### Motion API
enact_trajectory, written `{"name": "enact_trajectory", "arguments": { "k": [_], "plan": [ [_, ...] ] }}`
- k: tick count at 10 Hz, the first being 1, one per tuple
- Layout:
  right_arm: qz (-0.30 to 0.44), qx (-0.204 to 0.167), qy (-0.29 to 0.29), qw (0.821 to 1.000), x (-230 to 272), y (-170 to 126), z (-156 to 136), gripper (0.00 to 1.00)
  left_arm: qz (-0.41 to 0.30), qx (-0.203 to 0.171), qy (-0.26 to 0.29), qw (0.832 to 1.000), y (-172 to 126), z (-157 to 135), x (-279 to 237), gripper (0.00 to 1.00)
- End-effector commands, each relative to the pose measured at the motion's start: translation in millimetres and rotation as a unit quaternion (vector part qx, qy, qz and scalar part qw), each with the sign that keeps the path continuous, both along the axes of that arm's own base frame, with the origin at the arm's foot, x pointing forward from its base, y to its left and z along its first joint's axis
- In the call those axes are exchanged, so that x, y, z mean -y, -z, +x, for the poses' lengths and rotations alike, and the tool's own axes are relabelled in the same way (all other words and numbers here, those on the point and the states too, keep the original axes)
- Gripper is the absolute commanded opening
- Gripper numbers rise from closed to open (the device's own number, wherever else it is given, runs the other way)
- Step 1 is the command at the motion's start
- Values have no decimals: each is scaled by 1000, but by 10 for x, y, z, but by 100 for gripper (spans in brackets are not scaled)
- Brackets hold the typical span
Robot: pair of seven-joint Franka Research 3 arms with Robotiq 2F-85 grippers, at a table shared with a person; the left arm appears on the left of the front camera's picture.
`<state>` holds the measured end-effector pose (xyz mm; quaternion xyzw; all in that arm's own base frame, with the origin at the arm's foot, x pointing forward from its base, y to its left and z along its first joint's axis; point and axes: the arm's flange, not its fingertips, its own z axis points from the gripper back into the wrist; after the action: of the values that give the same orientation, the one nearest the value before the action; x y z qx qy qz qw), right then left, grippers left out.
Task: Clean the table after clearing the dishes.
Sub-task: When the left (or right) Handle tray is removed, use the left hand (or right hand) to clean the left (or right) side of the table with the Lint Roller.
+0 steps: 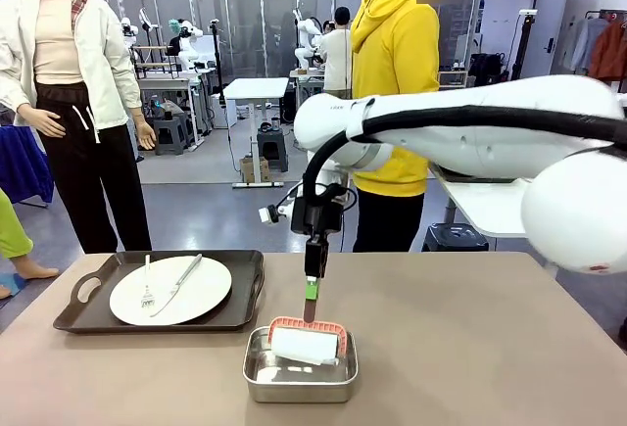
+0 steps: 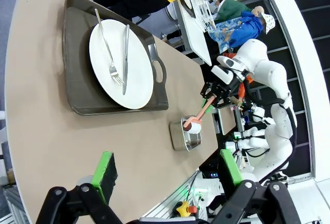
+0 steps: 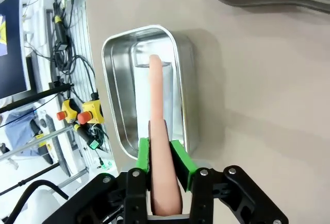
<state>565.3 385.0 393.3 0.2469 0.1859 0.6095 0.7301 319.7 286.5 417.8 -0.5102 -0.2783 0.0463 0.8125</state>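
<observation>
The right fingers (image 3: 145,155) are clamped narrowly on the salmon-pink handle (image 3: 157,100) of a wiping tool, gripping it near its upper end. The handle runs down to a pink-framed head with a white roller (image 1: 303,346), which sits inside the steel pan (image 1: 257,379) near the robot's edge of the counter (image 1: 470,348). The left fingers (image 2: 105,170) are spread wide and hold nothing, hanging above the counter well apart from the pan. To the left of the pan lies a dark handled tray (image 1: 83,318) with a white plate (image 1: 201,294), a fork (image 1: 148,287) and a knife (image 1: 180,283) on it, so clearing looks unfinished while the wiper is already in hand. The step seems to be taking the tool from the pan. Next, the roller must be lifted clear of the pan's rim, carried to bare counter and set flat, keeping away from the tray.
</observation>
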Motion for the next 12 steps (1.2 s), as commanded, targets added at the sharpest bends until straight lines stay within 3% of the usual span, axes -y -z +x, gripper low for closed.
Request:
{"name": "enact_trajectory", "arguments": {
  "k": [1, 4, 6, 8, 11, 12],
  "plan": [
    [-31, 47, 48, 997, 193, -295, -381, 17, -2, 11, 1, 1000, -14, -21, -21, 100],
    [-79, 135, 225, 962, 676, -826, -703, 17, -2, 11, 1, 1000, -14, -21, -21, 100],
    [-103, 195, 356, 908, 1053, -1060, -939, 17, -2, 11, 1, 1000, -14, -21, -21, 100],
    [-66, 202, 481, 851, 1544, -1154, -1137, 17, -2, 11, 1, 1000, -14, -21, -21, 100],
    [-50, 176, 641, 745, 2131, -1082, -1226, 17, -2, 11, 1, 1000, -14, -21, -21, 100],
    [-53, 163, 659, 732, 2169, -932, -1139, 17, -2, 11, 1, 1000, -14, -21, -21, 100]
  ]
}}
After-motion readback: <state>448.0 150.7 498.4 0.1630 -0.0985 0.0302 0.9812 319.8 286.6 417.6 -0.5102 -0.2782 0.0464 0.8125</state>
